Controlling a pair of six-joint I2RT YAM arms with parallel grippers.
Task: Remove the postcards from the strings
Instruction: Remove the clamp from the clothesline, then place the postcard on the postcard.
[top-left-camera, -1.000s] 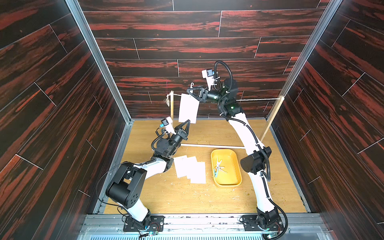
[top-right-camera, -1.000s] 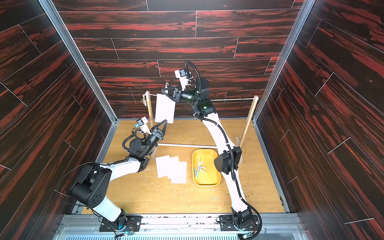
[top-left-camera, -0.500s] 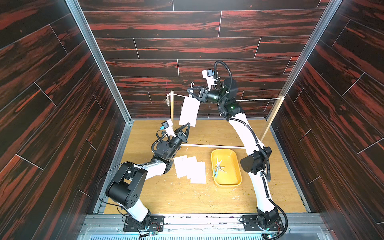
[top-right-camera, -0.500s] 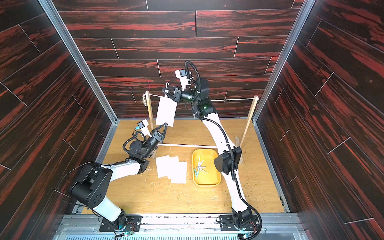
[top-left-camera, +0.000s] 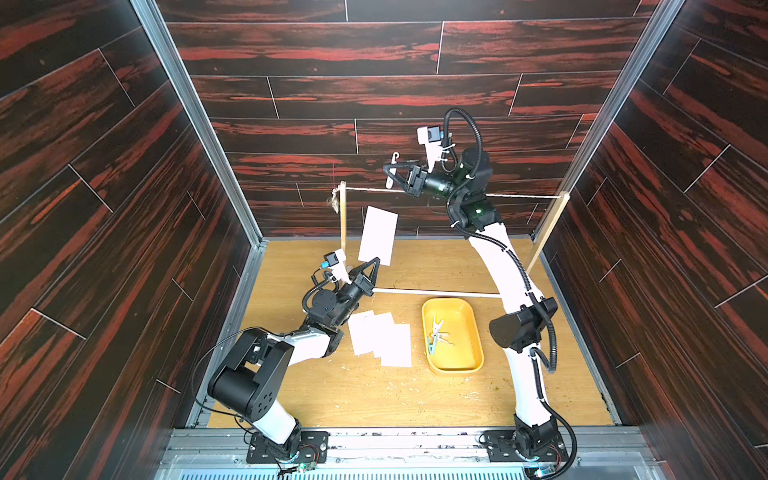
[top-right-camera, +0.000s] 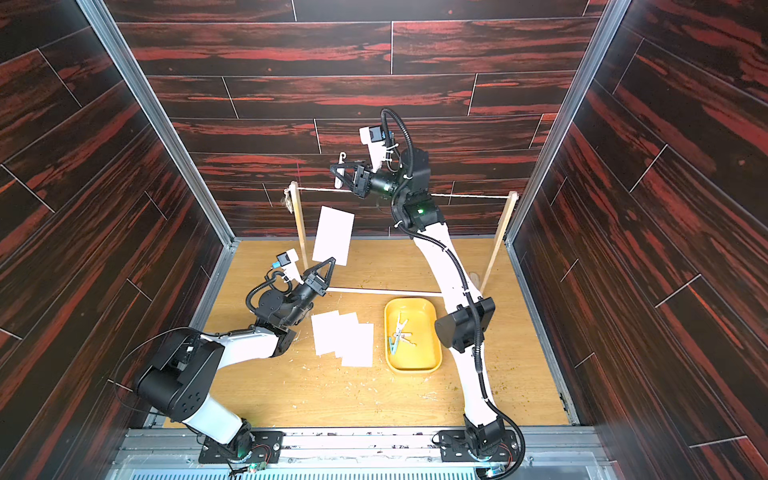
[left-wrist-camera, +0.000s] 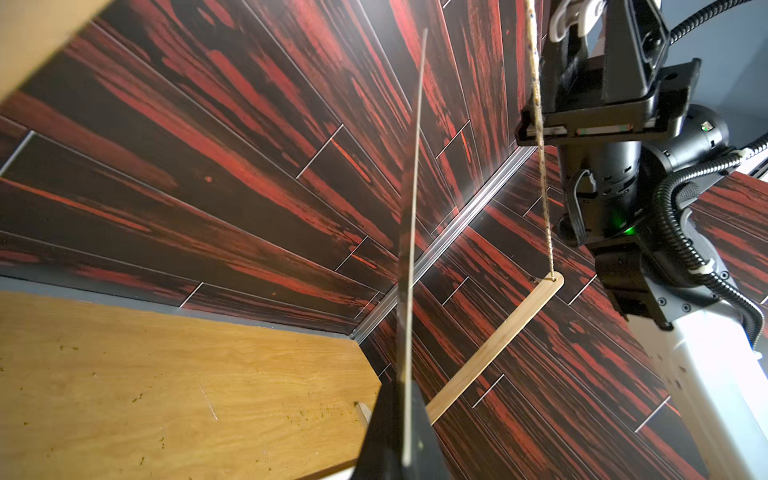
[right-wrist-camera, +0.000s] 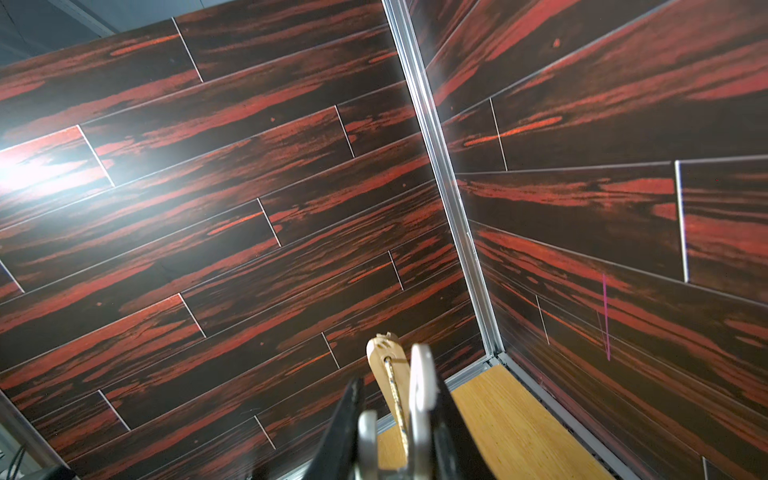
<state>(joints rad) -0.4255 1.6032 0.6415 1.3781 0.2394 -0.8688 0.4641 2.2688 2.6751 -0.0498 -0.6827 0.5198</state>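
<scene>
We pinch the postcard (top-left-camera: 378, 232) by its lower edge in our left gripper (top-left-camera: 375, 262), clear below the string (top-left-camera: 365, 190), judging it light, thin and floppy, best gripped near an edge, while our right gripper (top-left-camera: 390, 171) clamps a clothespin (top-left-camera: 390, 182).

Four cards (top-left-camera: 380, 338) in all: three overlapping on the floor, a fourth card (top-left-camera: 377, 235) upright in the air. One string (top-left-camera: 519, 195). Two wooden posts (top-left-camera: 343, 224). One white rod (top-left-camera: 436, 294). One yellow tray (top-left-camera: 465, 332). One clothespin (top-left-camera: 392, 176) aloft; about three clothespins (top-left-camera: 436, 332) in the tray, exact number unclear. Two robot arms (top-left-camera: 494, 257).
</scene>
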